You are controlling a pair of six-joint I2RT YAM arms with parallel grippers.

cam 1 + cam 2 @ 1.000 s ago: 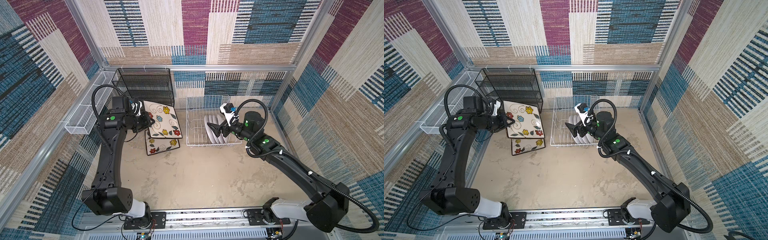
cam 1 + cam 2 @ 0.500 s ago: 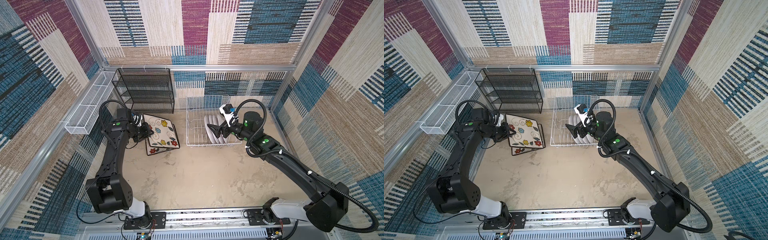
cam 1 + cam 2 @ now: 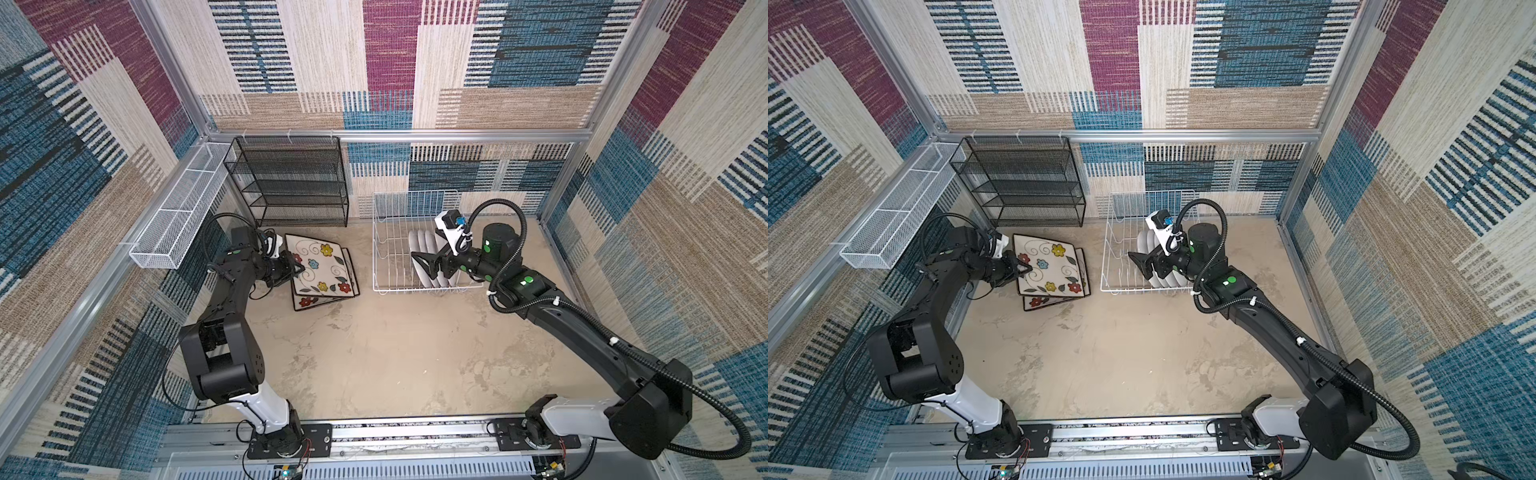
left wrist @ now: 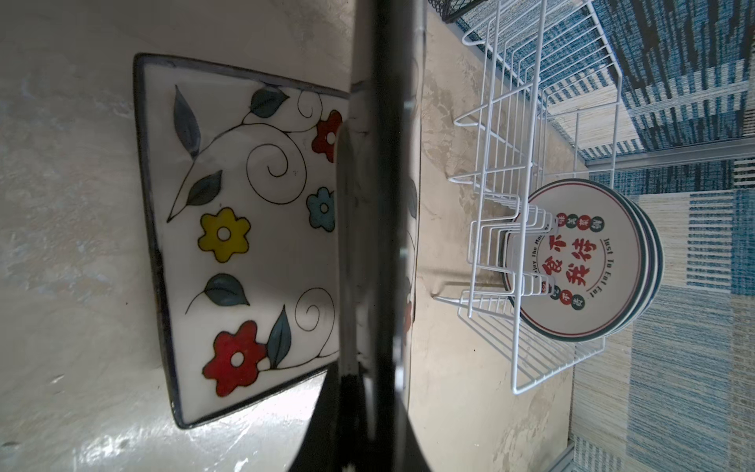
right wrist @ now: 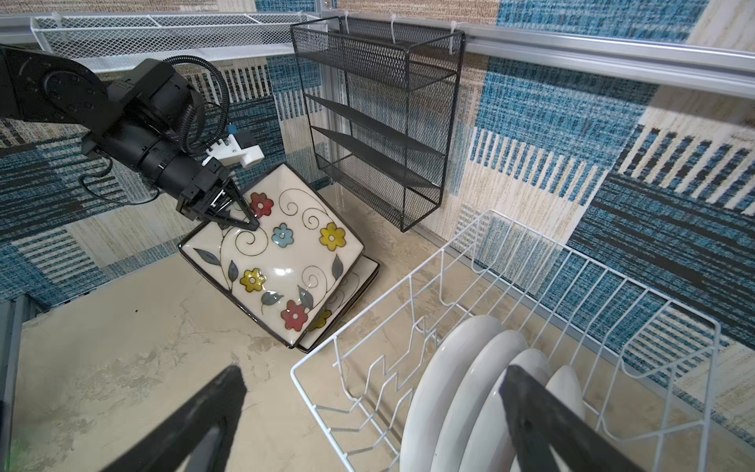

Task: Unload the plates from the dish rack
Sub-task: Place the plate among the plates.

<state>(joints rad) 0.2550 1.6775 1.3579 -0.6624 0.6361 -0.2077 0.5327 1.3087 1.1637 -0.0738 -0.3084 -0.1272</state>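
Observation:
My left gripper (image 3: 297, 269) (image 3: 1023, 269) (image 5: 241, 216) is shut on the edge of a square flowered plate (image 3: 322, 270) (image 3: 1050, 266) (image 5: 282, 261). It holds that plate tilted just over a second square plate (image 3: 307, 301) (image 4: 245, 224) lying on the floor. In the left wrist view the held plate (image 4: 376, 204) shows edge-on as a dark band. The white wire dish rack (image 3: 386, 249) (image 3: 1121, 249) (image 5: 531, 253) holds several round plates (image 3: 419, 245) (image 4: 580, 261) (image 5: 461, 388) standing upright. My right gripper (image 3: 428, 266) (image 3: 1144, 264) (image 5: 367, 412) hangs open above them, holding nothing.
A black mesh shelf unit (image 3: 291, 183) (image 5: 376, 114) stands against the back wall, left of the rack. A long white mesh basket (image 3: 178, 216) hangs on the left wall. The rack's left half holds only bare tines. Both arm bases sit on the front rail (image 3: 395, 436).
My left arm has come down and drawn in, lowering the square plate from well above the floor to just over the second square plate. The right arm has not moved.

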